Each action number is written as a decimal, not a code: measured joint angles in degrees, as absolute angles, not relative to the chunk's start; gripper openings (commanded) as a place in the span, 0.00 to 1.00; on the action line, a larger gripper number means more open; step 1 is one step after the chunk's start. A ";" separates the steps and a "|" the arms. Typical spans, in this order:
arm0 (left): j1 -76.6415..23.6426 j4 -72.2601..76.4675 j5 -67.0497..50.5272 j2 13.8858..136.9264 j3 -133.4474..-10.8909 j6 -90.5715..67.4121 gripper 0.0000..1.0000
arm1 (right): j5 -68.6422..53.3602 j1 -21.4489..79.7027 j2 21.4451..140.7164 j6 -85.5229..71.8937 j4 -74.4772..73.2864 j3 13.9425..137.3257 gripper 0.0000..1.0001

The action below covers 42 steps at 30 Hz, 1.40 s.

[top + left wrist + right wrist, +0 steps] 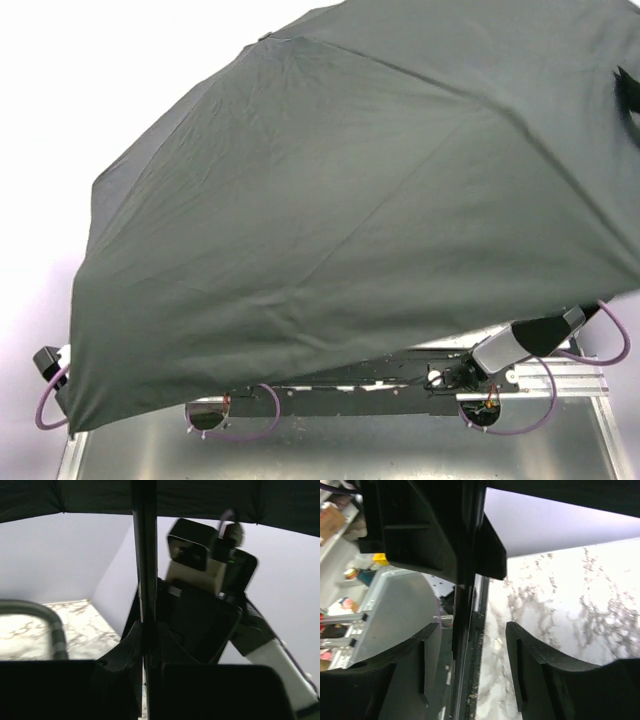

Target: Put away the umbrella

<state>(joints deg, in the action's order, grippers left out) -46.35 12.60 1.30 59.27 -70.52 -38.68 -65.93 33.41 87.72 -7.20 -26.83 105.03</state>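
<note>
Black fabric: the umbrella [350, 200] is fully open. Its canopy fills most of the top view and hides the tabletop and nearly all of the left arm. Only the right arm [515, 345] pokes out under the canopy's lower right edge, above the metal base plate [350, 445].

Under the canopy, the shaft [144, 555] runs straight up the left wrist view. The left gripper [145, 652] is clamped on the shaft, with its dark fingers [120, 650] pressed against both sides.

The right gripper [472, 627] sits just beside it on the same shaft. Its jaws stand wide, one finger on each side of the shaft with a gap on both sides, gripping nothing. From the right wrist, the left gripper's black pads show closed on the shaft further along.

The white marble table [570, 605] shows beyond. A grey curved hose [50, 620] sits at the left of the left wrist view.
</note>
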 measured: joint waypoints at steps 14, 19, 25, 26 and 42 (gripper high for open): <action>-50.76 6.17 13.82 64.25 -73.82 -33.52 0.74 | -56.34 35.16 89.52 -1.15 -34.20 105.93 0.01; -48.45 18.13 9.08 56.12 -59.88 -35.48 0.84 | -65.25 34.37 89.54 -8.47 -30.83 105.58 0.01; -42.98 29.47 0.56 53.54 -53.17 -41.63 0.79 | -74.37 34.11 89.54 -17.58 -22.06 103.59 0.01; -42.22 31.46 -0.84 54.02 -52.93 -42.76 0.77 | -75.50 34.11 89.54 -18.96 -20.53 103.00 0.01; -39.48 50.02 -17.50 66.46 -57.30 -53.17 0.00 | -80.09 33.61 89.32 -24.27 -13.76 99.35 0.40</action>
<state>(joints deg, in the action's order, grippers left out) -39.48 50.02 -17.50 66.46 -57.30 -53.17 -80.09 33.61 89.32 -24.27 -13.76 99.35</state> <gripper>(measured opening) 0.044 0.172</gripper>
